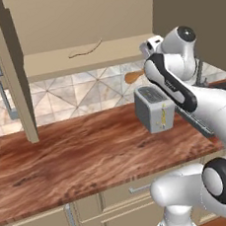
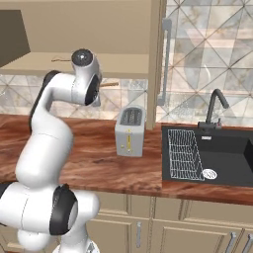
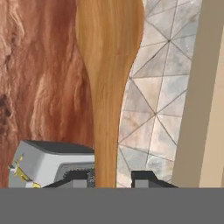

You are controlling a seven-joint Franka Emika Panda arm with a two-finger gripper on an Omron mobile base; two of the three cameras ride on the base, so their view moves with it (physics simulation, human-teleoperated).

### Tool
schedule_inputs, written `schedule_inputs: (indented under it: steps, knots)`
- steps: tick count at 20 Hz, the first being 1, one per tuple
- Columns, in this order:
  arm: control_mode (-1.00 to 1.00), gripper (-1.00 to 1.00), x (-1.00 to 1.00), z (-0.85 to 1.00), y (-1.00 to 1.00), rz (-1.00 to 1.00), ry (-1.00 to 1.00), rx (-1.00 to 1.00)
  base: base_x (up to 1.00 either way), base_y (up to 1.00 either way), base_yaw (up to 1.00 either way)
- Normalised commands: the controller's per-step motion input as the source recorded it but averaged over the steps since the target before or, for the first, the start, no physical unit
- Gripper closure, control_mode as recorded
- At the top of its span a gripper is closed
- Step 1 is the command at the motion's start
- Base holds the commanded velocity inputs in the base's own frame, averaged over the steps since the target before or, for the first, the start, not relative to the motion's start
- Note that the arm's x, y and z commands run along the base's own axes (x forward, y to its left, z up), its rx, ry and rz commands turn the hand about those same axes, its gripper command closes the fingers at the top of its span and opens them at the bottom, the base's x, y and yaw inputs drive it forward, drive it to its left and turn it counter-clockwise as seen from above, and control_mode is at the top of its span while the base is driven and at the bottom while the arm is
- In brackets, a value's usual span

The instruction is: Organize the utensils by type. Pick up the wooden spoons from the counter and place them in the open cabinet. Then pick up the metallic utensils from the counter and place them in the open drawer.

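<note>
My gripper (image 3: 106,177) is shut on the handle of a wooden spoon (image 3: 109,65), whose wide tan bowl points away from the hand over the counter (image 3: 39,87) and the tiled wall. From the base, the spoon (image 1: 131,76) pokes out beside my raised arm, just under the open cabinet's shelf (image 1: 88,55). In the right base view the spoon (image 2: 109,84) sticks out under the same shelf (image 2: 123,64). The metallic utensils and the open drawer are out of view.
A grey toaster (image 1: 154,109) (image 2: 130,131) stands on the reddish-brown counter (image 1: 80,153) right below the hand. The open cabinet door (image 1: 11,72) juts out at the left. A thin squiggly object (image 1: 85,50) lies on the shelf. A black sink (image 2: 217,153) with faucet (image 2: 217,105) lies to the right.
</note>
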Motion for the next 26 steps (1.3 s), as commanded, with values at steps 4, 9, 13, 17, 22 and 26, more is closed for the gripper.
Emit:
schedule_inputs:
  steps: [4, 9, 13, 17, 22, 26]
  knots:
    - [-1.00, 1.00, 0.42, 0.46, 0.00, 0.00, -0.03, -0.06, 0.00, 0.00, 0.00]
    - [-1.00, 1.00, 0.48, 0.48, 0.00, 0.00, 0.00, 0.00, 0.00, 0.00, 0.00]
    - [-1.00, 1.00, 0.51, 0.37, 0.00, -0.02, 0.01, 0.00, 0.00, 0.00, 0.00]
    - [-1.00, 1.00, 0.62, 0.12, 0.00, -0.03, 0.00, 0.01, 0.00, 0.00, 0.00]
    - [-1.00, 1.00, 0.65, 0.00, 0.00, 0.00, -0.03, 0.08, 0.00, 0.00, 0.00]
    - [-1.00, 1.00, 0.57, 0.00, 0.00, 0.00, -0.13, 0.10, 0.00, 0.00, 0.00]
